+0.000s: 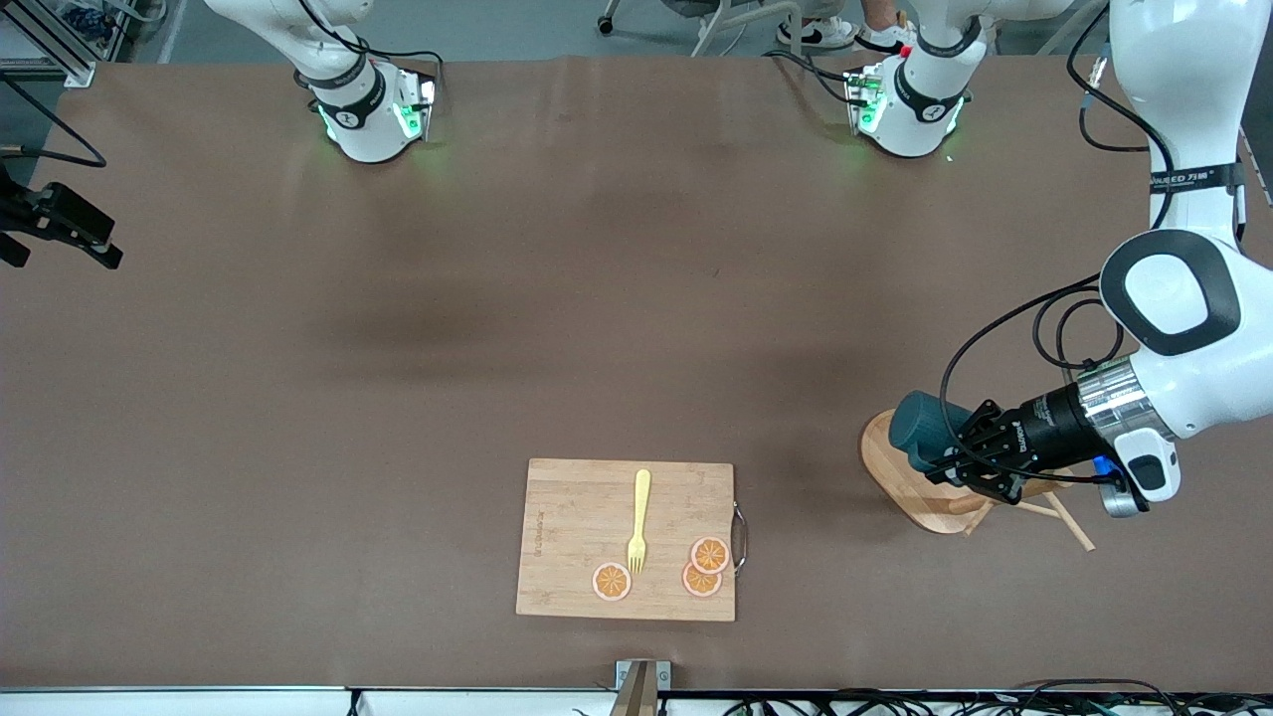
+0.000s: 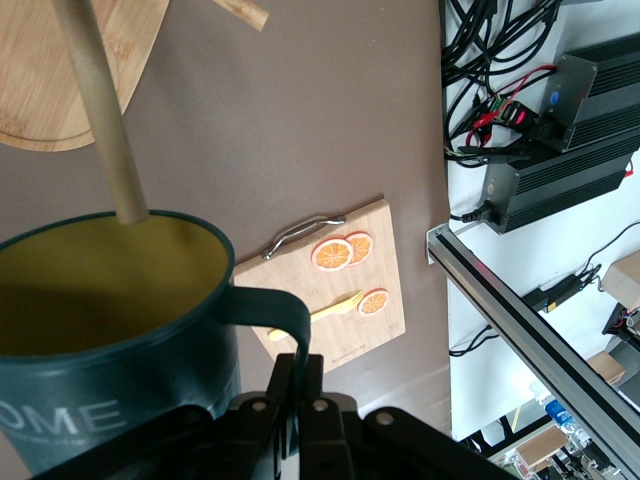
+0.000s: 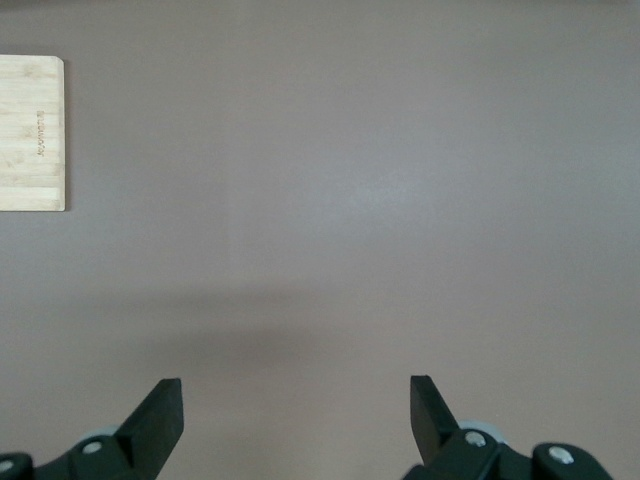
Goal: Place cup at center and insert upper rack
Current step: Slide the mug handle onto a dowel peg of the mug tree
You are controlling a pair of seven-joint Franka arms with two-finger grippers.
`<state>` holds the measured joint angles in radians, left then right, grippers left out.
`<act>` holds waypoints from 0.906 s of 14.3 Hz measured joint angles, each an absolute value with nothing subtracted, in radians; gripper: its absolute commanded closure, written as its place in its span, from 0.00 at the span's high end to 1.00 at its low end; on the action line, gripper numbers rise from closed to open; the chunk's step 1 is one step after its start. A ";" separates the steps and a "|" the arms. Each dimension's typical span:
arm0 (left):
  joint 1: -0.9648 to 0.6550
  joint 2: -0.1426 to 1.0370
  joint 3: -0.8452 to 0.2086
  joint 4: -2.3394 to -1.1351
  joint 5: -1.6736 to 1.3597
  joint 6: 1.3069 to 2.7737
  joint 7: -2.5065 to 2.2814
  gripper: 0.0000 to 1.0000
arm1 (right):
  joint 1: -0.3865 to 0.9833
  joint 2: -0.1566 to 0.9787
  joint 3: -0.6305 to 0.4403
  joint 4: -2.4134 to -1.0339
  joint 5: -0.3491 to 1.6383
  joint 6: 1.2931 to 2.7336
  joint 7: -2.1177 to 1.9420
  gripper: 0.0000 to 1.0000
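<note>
I have the cup (image 1: 920, 426) by its handle, at the right of the front frame a little below mid-height. It is dark teal, lying on its side in the air over the upper rack (image 1: 900, 477), whose oval wooden base shows beneath it. My left gripper (image 1: 953, 459) is clamped narrow on the handle, the fingers (image 2: 298, 385) pinching it at the bottom centre of the left wrist frame. There the cup (image 2: 120, 350) fills the lower left, its mustard-yellow inside facing the camera, and the rack's round pole (image 2: 100, 110) runs down from the top left toward the cup's rim. Whether the pole's tip is inside the mouth or only in front of it, I cannot tell.

A rectangular cutting board (image 1: 572, 542) lies at the lower centre of the front frame, nearer the front camera than the rack. On it rest a yellow fork (image 1: 639, 522) and three orange slices (image 1: 709, 554).

My right gripper (image 3: 296, 415) waits above bare tabletop with its fingers spread wide, holding nothing; a corner of the board sits at the upper left of the right wrist frame.
</note>
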<state>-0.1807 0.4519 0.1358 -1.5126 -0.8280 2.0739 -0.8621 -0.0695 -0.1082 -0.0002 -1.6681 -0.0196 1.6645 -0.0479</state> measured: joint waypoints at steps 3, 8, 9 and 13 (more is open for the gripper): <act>-0.176 0.455 0.136 -1.513 -0.829 2.076 -0.855 0.02 | -0.069 -0.110 0.003 -1.665 -0.020 1.663 -0.048 1.00; -0.157 0.460 0.136 -1.512 -0.848 2.077 -0.821 0.02 | -0.068 -0.110 0.004 -1.659 -0.020 1.664 -0.048 1.00; -0.156 0.462 0.136 -1.512 -0.848 2.077 -0.821 0.02 | -0.068 -0.110 0.004 -1.659 -0.020 1.664 -0.048 1.00; -0.152 0.466 0.136 -1.512 -0.848 2.077 -0.817 0.02 | -0.068 -0.110 0.004 -1.659 -0.020 1.664 -0.048 1.00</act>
